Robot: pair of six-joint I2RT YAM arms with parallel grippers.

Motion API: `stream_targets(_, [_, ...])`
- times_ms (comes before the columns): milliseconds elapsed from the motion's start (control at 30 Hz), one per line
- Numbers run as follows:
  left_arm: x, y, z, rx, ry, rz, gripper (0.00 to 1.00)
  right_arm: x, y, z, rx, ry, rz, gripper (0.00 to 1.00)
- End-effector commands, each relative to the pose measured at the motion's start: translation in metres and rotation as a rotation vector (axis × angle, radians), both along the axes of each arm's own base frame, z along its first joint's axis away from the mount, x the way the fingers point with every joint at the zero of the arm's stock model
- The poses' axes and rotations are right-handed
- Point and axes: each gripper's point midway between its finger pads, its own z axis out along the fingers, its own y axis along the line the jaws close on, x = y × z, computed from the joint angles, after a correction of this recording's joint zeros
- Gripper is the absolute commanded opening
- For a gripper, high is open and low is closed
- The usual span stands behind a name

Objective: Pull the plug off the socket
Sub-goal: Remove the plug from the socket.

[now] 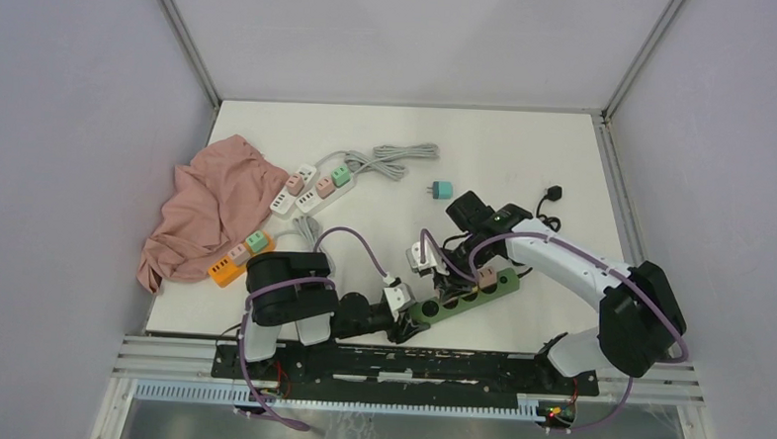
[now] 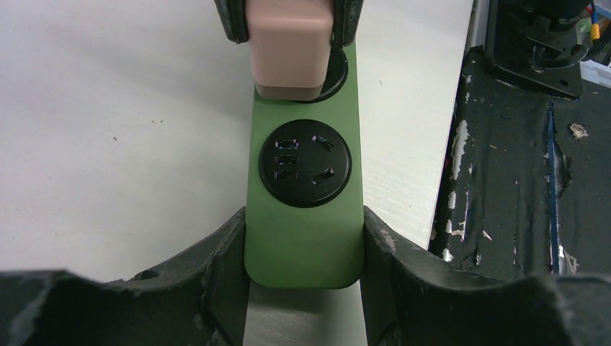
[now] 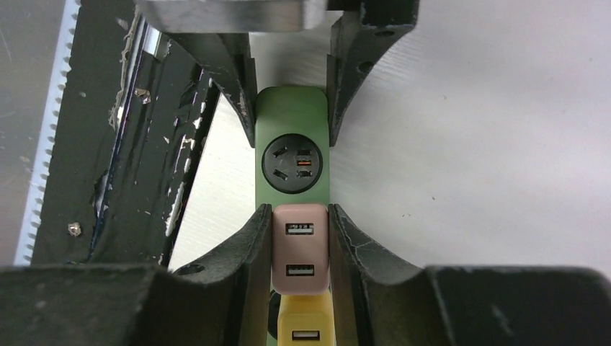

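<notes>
Right end effector [image 3: 300, 216] pressed in on the pink plug [image 3: 300, 249], one finger on each side. The plug sits upright in a round socket of the green socket strip [image 3: 294, 108], USB ports on its top face. Yellow adapter [image 3: 305, 321] is in the next socket, just beside the pink one. Left end effector [image 2: 304, 223] clamps the strip's near end, fingers against both long edges. Round black socket [image 2: 305, 163] between the two end effectors shows its slots. The strip lies flat on the white worktop [image 1: 486, 155], near the front edge. Farther out: teal adapter [image 1: 441, 190] lying loose, black plug [image 1: 554, 193] on its cable, white power strip [image 1: 307, 188] and orange power strip [image 1: 228, 268] each carrying adapters, pink cloth [image 1: 207, 207] at left.
</notes>
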Motion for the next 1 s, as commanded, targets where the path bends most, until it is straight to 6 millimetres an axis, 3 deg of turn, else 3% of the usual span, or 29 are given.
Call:
stream_targets(0, [0.013, 0.001, 0.003, -0.015, 0.009, 0.067, 0.03, 0.009, 0.019, 0.034, 0.142, 0.060, -0.051, 0.00])
stream_targets(133, [0.013, 0.000, 0.002, -0.012, 0.008, 0.061, 0.03, 0.004, 0.000, 0.041, 0.173, 0.043, -0.024, 0.00])
stream_targets(233, [0.013, -0.002, 0.003, -0.016, 0.007, 0.055, 0.03, -0.013, 0.002, 0.048, 0.232, 0.080, 0.039, 0.00])
stream_targets(367, [0.012, -0.001, 0.003, -0.017, 0.011, 0.057, 0.03, -0.015, 0.007, 0.054, 0.237, 0.126, 0.049, 0.00])
stream_targets(533, [0.013, 0.000, 0.003, -0.015, 0.011, 0.061, 0.03, -0.002, 0.010, 0.064, 0.260, 0.169, -0.042, 0.00])
stream_targets(700, [0.015, 0.000, 0.003, -0.018, 0.010, 0.075, 0.05, 0.041, 0.010, 0.080, 0.352, 0.249, -0.266, 0.00])
stream_targets(767, [0.016, 0.001, 0.003, -0.014, 0.015, 0.086, 0.22, 0.066, 0.009, 0.081, 0.382, 0.281, -0.401, 0.00])
stream_targets(867, [0.019, 0.003, 0.003, -0.018, 0.021, 0.109, 0.59, 0.104, 0.002, 0.077, 0.394, 0.279, -0.600, 0.00])
stream_targets(967, [0.023, 0.006, 0.008, -0.028, 0.020, 0.139, 0.79, 0.137, -0.007, 0.069, 0.364, 0.268, -0.773, 0.00])
